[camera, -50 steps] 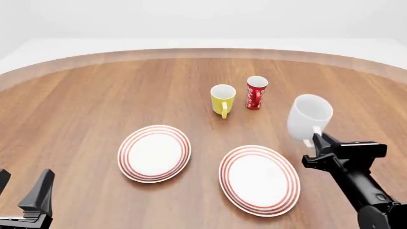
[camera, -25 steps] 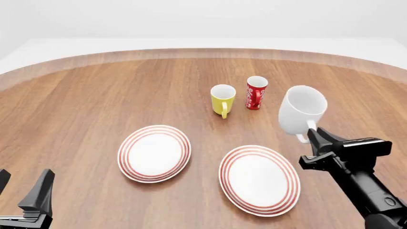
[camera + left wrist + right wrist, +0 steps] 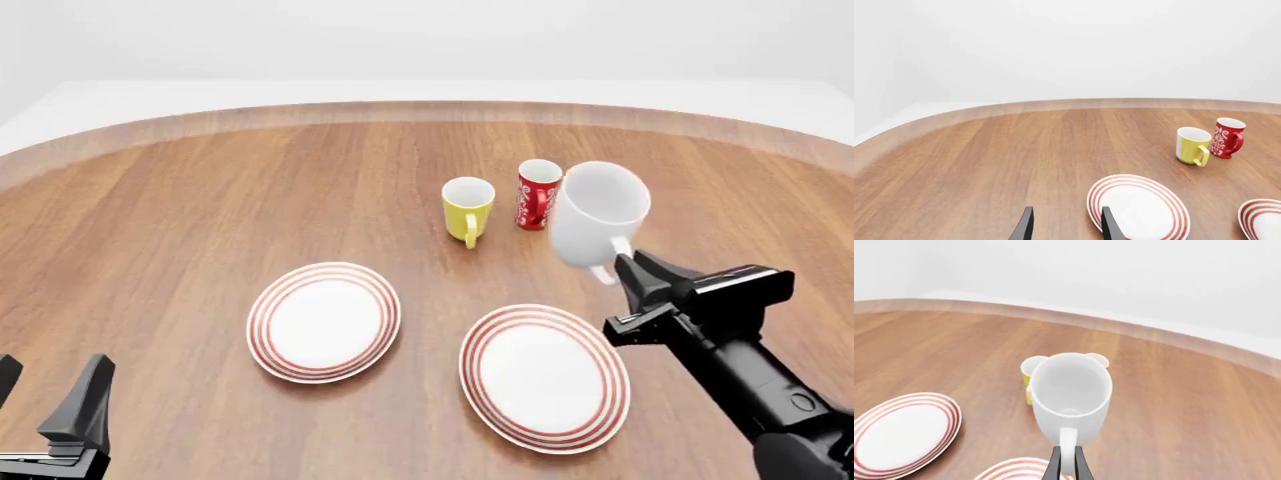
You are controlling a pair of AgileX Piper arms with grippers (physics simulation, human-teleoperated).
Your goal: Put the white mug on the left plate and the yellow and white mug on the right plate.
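Observation:
My right gripper [image 3: 625, 272] is shut on the handle of the large white mug [image 3: 598, 215] and holds it in the air, tilted, past the far edge of the right plate [image 3: 545, 375]. In the right wrist view the white mug [image 3: 1071, 395] hangs in front of my shut gripper [image 3: 1067, 466]. The small yellow and white mug [image 3: 467, 208] stands upright behind the plates. It also shows in the left wrist view [image 3: 1193, 146]. The smaller left plate [image 3: 324, 320] lies left of centre. My left gripper [image 3: 51, 400] is open and empty at the near left corner.
A slim red cup [image 3: 538, 193] with a white pattern stands just right of the yellow mug, close behind the carried white mug. The wooden table [image 3: 200, 200] runs straight at the back edge.
My right gripper has carried the white mug leftward and slightly up, from right of the right plate to just in front of the red cup. The left arm has not moved.

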